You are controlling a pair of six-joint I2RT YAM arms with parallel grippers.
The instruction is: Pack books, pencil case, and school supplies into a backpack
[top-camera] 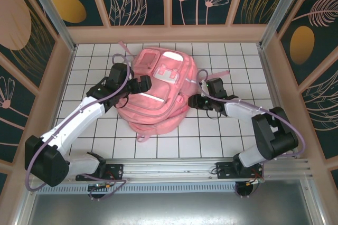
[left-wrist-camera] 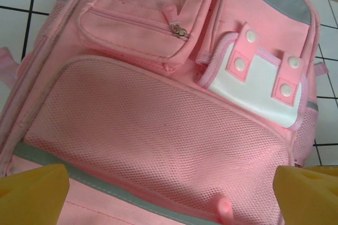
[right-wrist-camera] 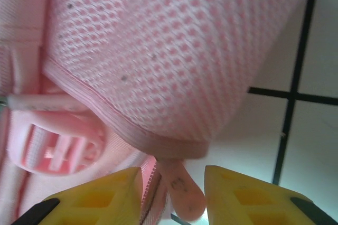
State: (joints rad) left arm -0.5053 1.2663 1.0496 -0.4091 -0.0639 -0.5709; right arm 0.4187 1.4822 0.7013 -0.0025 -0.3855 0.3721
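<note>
Pink backpack (top-camera: 158, 90); its pull tab (right-wrist-camera: 182, 190) shows faint, illegible marks.

No legible txt on the backpack (top-camera: 158, 90) (faint marks on its zip pull (right-wrist-camera: 182, 190) unreadable).

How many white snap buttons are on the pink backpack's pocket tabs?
4. Left pink tab: upper-left snap, lower-left snap. Right pink tab: upper-right snap, lower-right snap. Others may be hidden elsewhere on the pink fabric backpack.
</note>
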